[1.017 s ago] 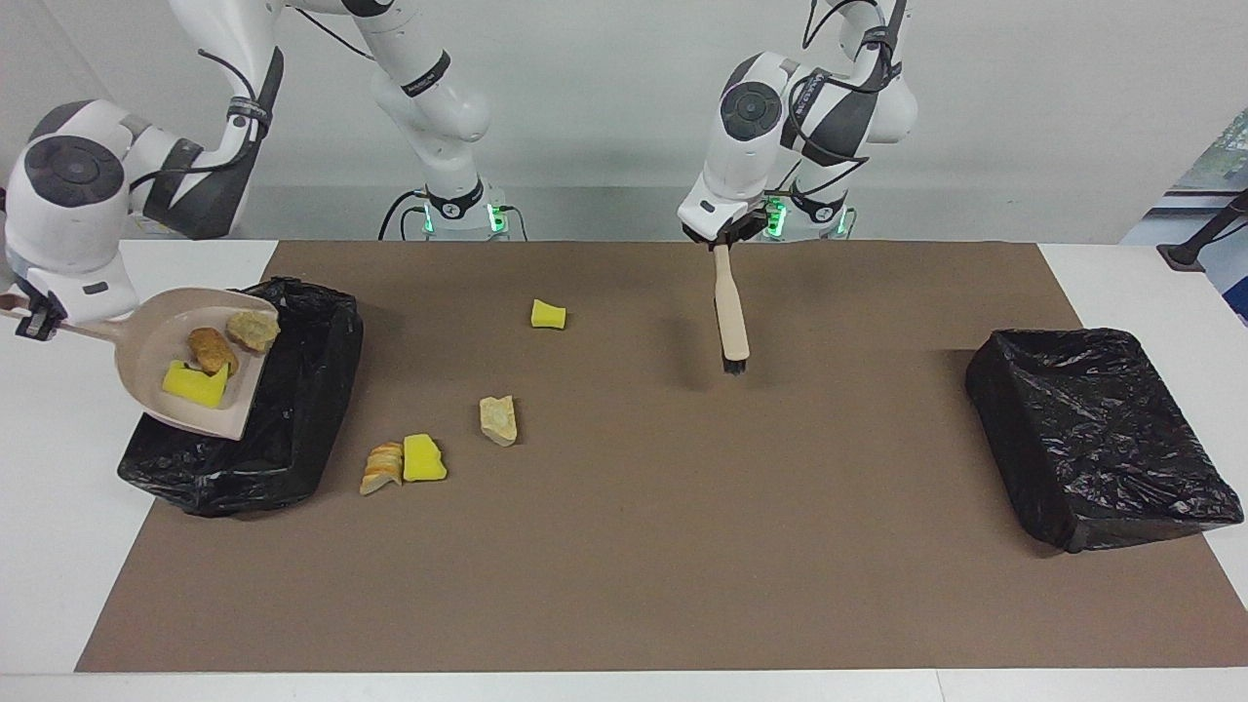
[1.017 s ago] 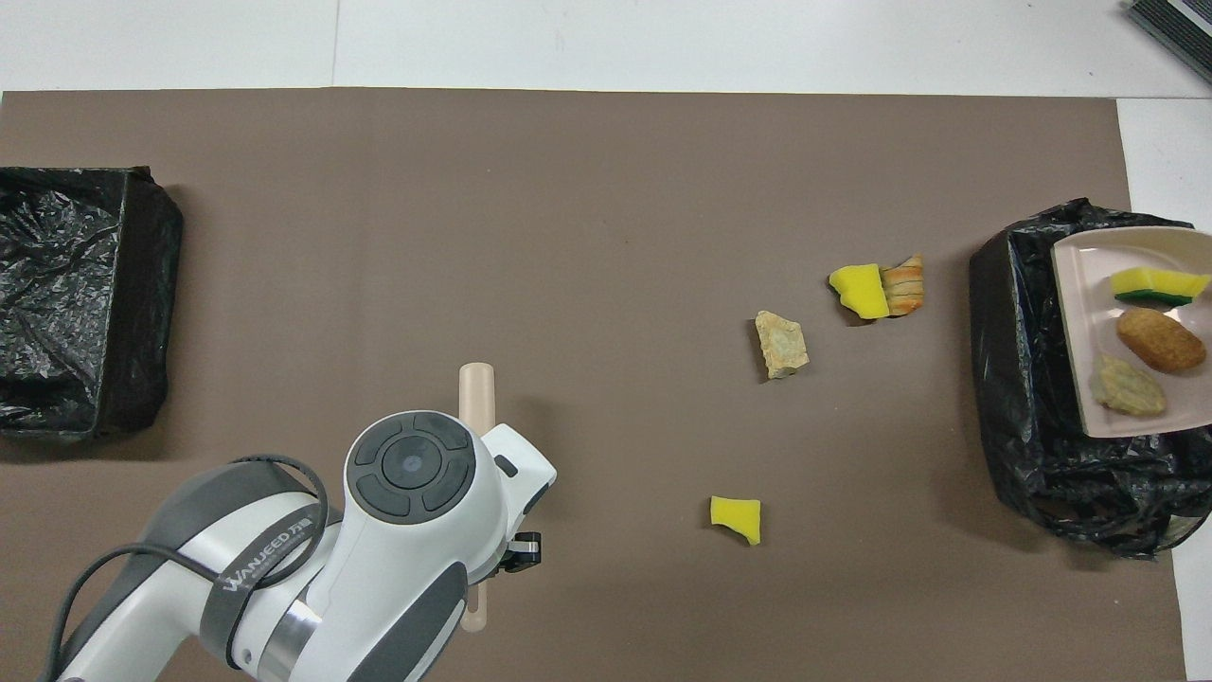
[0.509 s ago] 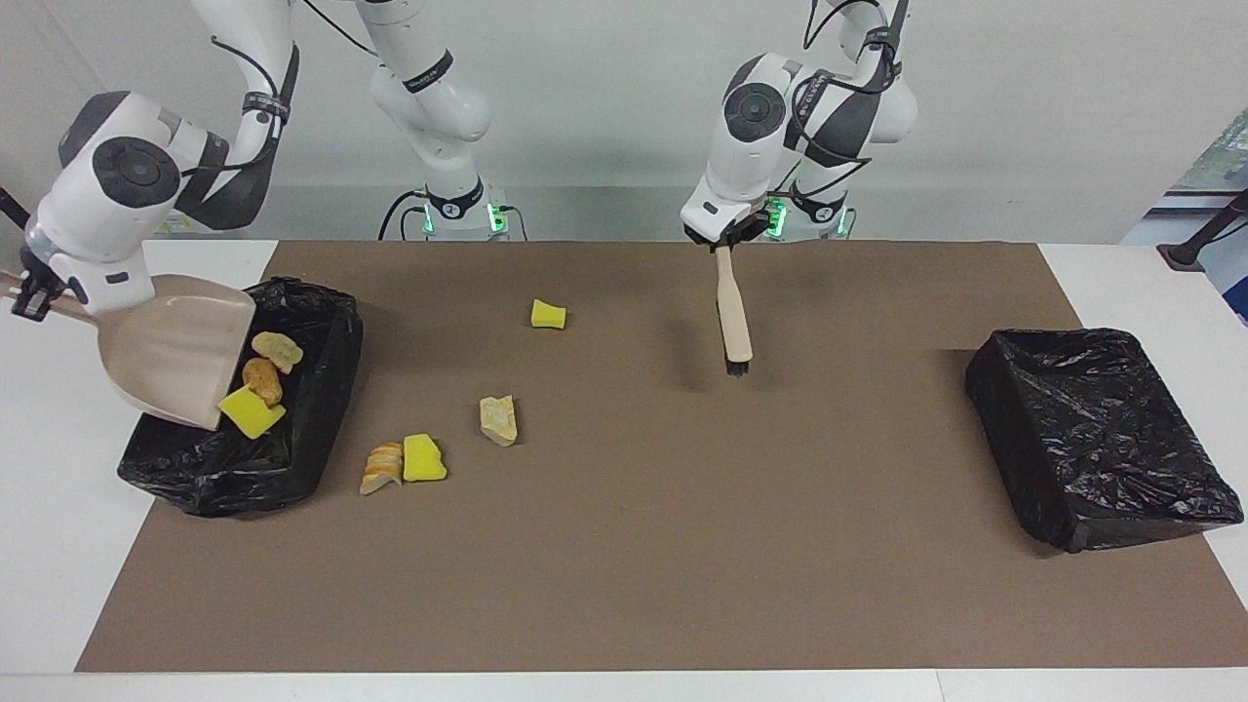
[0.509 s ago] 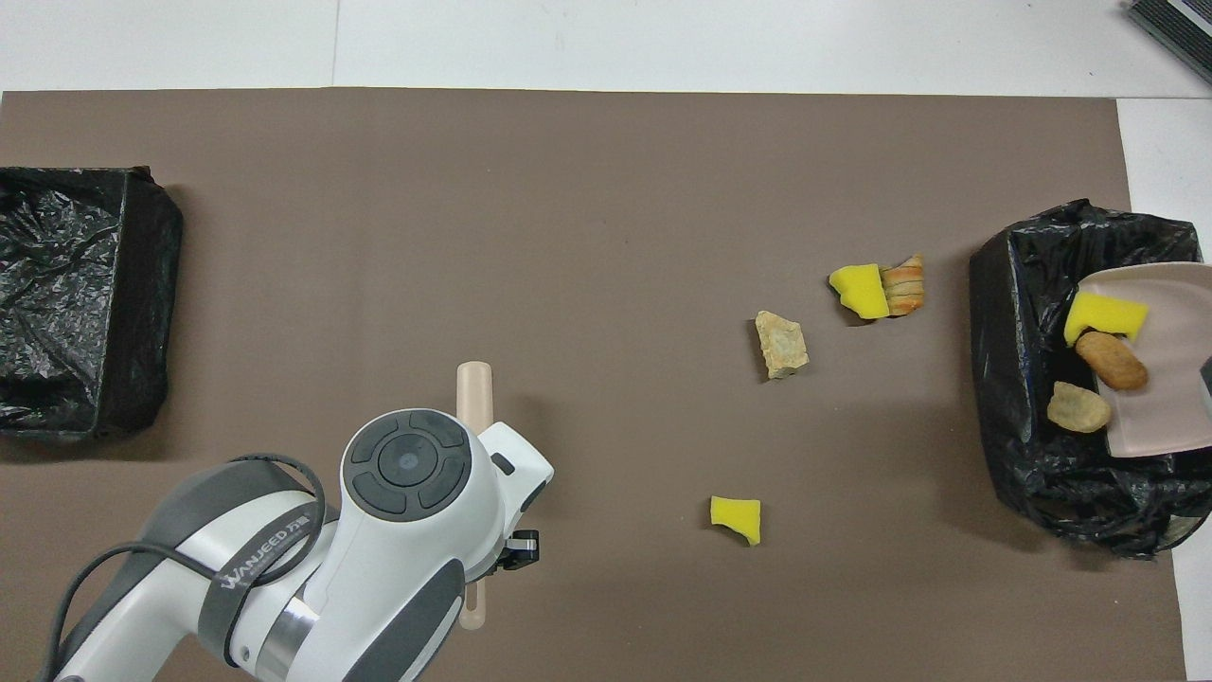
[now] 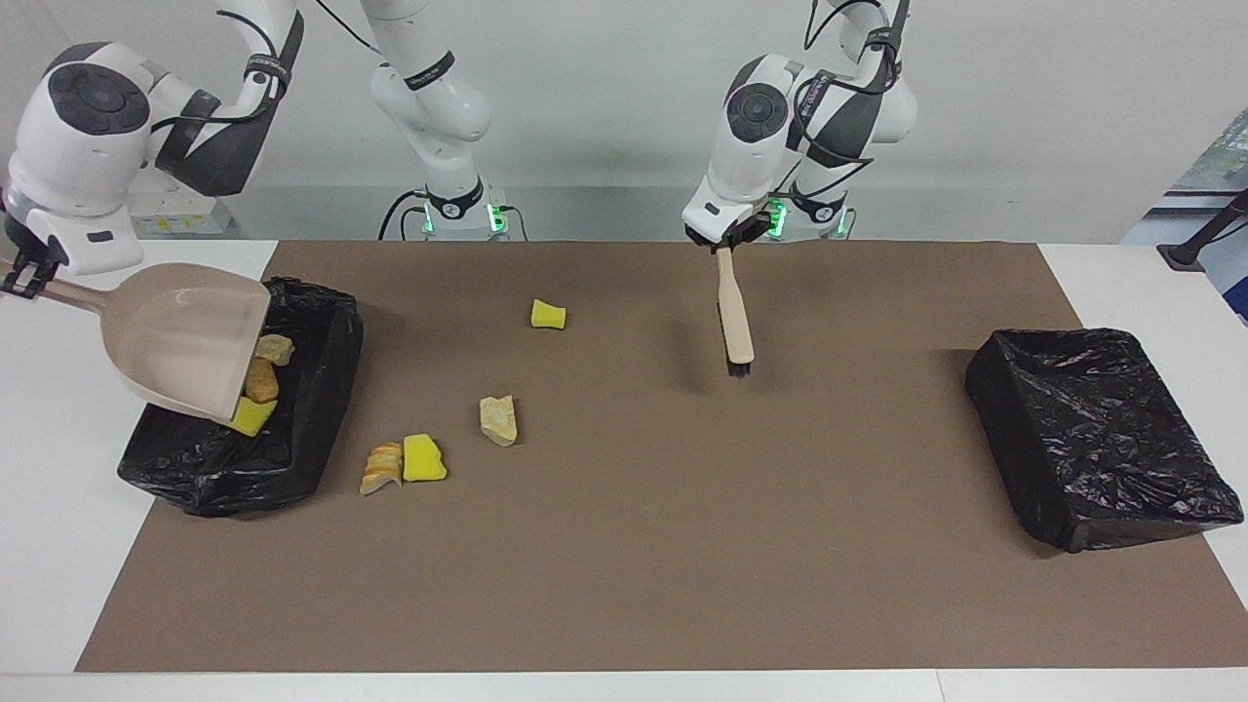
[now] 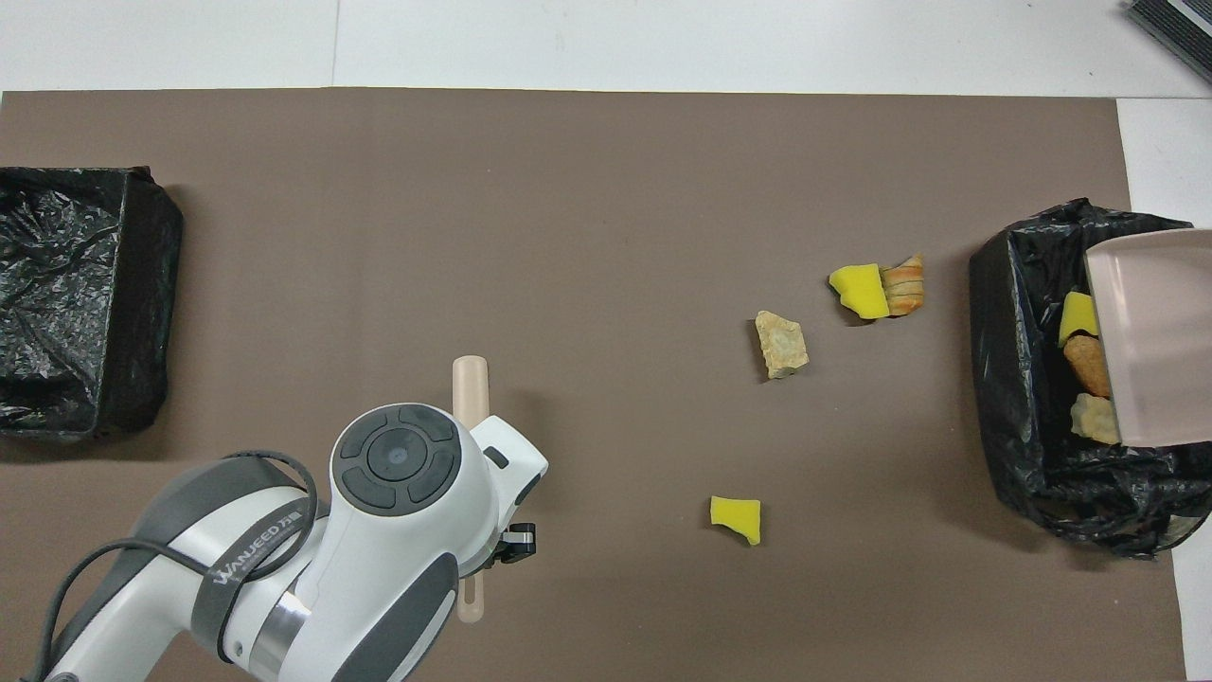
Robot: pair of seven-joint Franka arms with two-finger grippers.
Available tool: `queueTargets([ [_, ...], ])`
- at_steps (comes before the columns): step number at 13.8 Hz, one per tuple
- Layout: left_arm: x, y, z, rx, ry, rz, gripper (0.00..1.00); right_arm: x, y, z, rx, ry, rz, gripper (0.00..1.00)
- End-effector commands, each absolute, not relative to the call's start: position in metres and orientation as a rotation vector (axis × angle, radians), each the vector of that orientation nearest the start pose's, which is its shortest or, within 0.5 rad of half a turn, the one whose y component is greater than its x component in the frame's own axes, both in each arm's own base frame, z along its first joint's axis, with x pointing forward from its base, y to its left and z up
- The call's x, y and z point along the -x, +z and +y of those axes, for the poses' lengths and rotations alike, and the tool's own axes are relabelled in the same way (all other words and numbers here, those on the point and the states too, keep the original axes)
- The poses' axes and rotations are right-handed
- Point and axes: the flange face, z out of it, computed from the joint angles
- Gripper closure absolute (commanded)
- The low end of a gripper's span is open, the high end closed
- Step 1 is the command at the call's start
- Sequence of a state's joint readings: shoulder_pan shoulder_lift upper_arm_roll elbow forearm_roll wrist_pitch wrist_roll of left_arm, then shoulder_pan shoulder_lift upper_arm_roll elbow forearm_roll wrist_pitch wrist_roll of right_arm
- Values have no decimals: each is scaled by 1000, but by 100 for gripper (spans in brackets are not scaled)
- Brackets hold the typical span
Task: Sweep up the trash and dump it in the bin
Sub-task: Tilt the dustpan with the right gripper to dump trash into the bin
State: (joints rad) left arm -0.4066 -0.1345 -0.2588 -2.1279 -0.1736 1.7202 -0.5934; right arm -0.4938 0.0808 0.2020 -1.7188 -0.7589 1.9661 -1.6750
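My right gripper (image 5: 21, 274) is shut on the handle of the beige dustpan (image 5: 185, 336), which is tipped steeply over the black-lined bin (image 5: 302, 429) at the right arm's end. Three scraps of trash (image 5: 261, 380) lie at the pan's lip inside the bin, also seen in the overhead view (image 6: 1085, 365). Four scraps lie on the brown mat: a yellow chunk (image 5: 548, 314), a tan lump (image 5: 498, 420), and a yellow chunk (image 5: 423, 458) touching a bread piece (image 5: 382, 467). My left gripper (image 5: 723, 240) is shut on the beige hand brush (image 5: 733, 312), bristles down, well above the mat.
A second black-lined bin (image 5: 1092, 429) stands at the left arm's end of the mat (image 5: 682, 546). White table borders the mat on all sides but the arms' side. The left arm's body covers part of the brush (image 6: 470, 384) in the overhead view.
The right gripper has tipped the dustpan from nearly flat to steep, and the three scraps slid off it into the bin. The left arm with the brush has barely moved.
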Motion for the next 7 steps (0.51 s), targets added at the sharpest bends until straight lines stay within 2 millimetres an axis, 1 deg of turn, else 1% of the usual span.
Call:
queueTargets([
  [1, -365, 446, -306, 3073, 429, 19, 100, -581, 552, -176, -1770, -536, 1949, 100],
  [3, -365, 443, -306, 3068, 437, 13, 100, -590, 538, -145, -1822, -448, 2021, 100],
  [4, -363, 440, -305, 3063, 443, 14, 100, -597, 526, -124, -1839, -404, 2068, 100],
  [7, -363, 440, -304, 3062, 445, 14, 100, -610, 500, -61, -1939, -334, 2066, 100],
])
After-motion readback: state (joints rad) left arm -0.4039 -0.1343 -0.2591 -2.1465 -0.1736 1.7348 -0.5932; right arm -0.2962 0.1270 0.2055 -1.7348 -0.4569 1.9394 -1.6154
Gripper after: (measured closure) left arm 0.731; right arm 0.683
